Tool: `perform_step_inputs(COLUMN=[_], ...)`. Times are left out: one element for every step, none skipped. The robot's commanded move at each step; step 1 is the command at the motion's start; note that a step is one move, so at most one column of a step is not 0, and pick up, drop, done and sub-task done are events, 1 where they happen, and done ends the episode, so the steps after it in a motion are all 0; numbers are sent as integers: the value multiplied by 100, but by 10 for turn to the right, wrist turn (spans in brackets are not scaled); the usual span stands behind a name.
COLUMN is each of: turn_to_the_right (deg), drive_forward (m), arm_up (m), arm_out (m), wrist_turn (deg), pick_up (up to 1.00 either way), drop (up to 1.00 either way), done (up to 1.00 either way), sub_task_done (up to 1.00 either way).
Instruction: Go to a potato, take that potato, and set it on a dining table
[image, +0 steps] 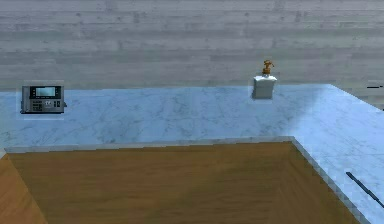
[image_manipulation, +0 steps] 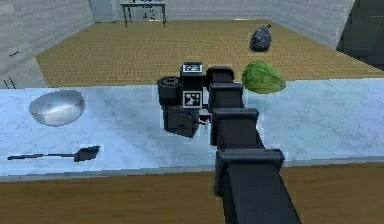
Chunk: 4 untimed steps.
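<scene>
My arm (image_manipulation: 240, 150) rises from the bottom edge of the arm side view over a pale marble counter (image_manipulation: 320, 125). At its far end are the white marker squares (image_manipulation: 192, 85), with the gripper's dark body (image_manipulation: 174, 108) just left of them above the countertop. I cannot make out the fingers' ends, so I cannot tell whether it holds anything. A green lettuce-like head (image_manipulation: 262, 77) lies on the counter to the right of the arm. Far back in the room stands a table (image_manipulation: 146, 9).
A metal bowl (image_manipulation: 57, 107) and a dark spatula (image_manipulation: 55, 155) lie on the counter left of the arm. A dark bag (image_manipulation: 262, 38) sits on the wooden floor beyond. The forward view has the counter (image: 180, 118), a small device (image: 43, 97), a soap dispenser (image: 265, 78) and a thin dark utensil (image: 365, 188).
</scene>
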Motion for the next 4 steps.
perform_step_inputs(turn_to_the_right=[0, 0, 0, 0], drive_forward=[0, 0, 0, 0], arm_up=[0, 0, 0, 0], arm_out=[0, 0, 0, 0], wrist_turn=[-450, -450, -450, -150], pick_up=[0, 0, 0, 0], drop=[0, 0, 0, 0], done=[0, 0, 0, 0], sub_task_done=[0, 0, 0, 0])
